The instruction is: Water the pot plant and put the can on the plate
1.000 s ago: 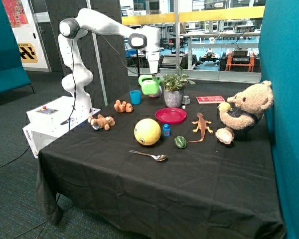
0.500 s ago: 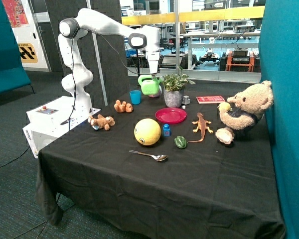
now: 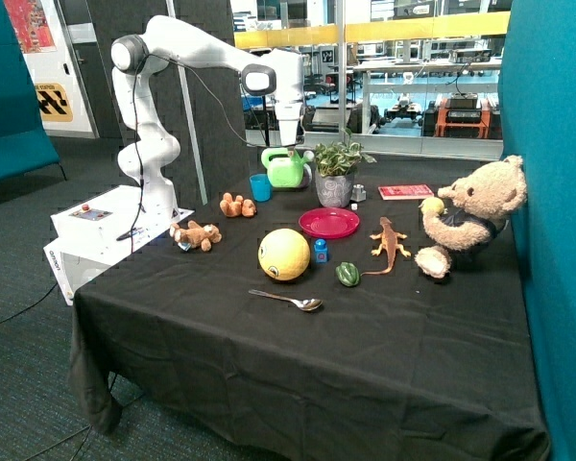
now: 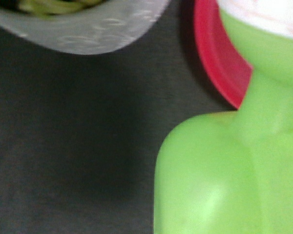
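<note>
Clearly the pincer (image 3: 288,146) is closed on the can (image 3: 287,170) from above, carrying it clear of the worktop (image 3: 298,355) just beside the pot plant (image 3: 336,171), between it and the blue cup (image 3: 260,186). The can hangs roughly level, its white-tipped spout toward the leaves, so pouring looks either finished or not begun; I cannot tell which. The plate (image 3: 329,223) lies bare in front of the plant, near the yellow ball (image 3: 284,254). In the wrist view the can's green body (image 4: 219,185) fills the foreground, with the pot's rim (image 4: 88,29) and a slice of plate (image 4: 219,58) beyond, suggesting a short carry remains.
</note>
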You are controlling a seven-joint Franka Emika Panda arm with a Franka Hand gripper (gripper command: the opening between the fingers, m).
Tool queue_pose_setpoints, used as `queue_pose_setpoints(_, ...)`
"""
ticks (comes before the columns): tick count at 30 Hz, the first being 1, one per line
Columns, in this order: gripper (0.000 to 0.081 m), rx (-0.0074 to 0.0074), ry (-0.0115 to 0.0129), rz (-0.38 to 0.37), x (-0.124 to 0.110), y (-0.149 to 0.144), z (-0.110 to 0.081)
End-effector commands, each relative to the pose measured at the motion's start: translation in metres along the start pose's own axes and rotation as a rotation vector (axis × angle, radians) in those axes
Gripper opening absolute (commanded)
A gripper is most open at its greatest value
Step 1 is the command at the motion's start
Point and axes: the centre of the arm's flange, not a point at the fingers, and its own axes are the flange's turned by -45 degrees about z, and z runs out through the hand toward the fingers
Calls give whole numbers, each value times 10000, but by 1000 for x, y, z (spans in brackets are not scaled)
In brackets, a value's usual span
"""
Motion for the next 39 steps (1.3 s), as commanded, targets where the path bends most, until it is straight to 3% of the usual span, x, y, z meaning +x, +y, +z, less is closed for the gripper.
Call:
queue_pose_setpoints(1,0,-16,-3,794,-5,43,2)
queue_pose_setpoints(11,0,-16,-2,1583,-10,71,11)
queue_pose_setpoints(39,0,-16,-2,1783,28,87,17)
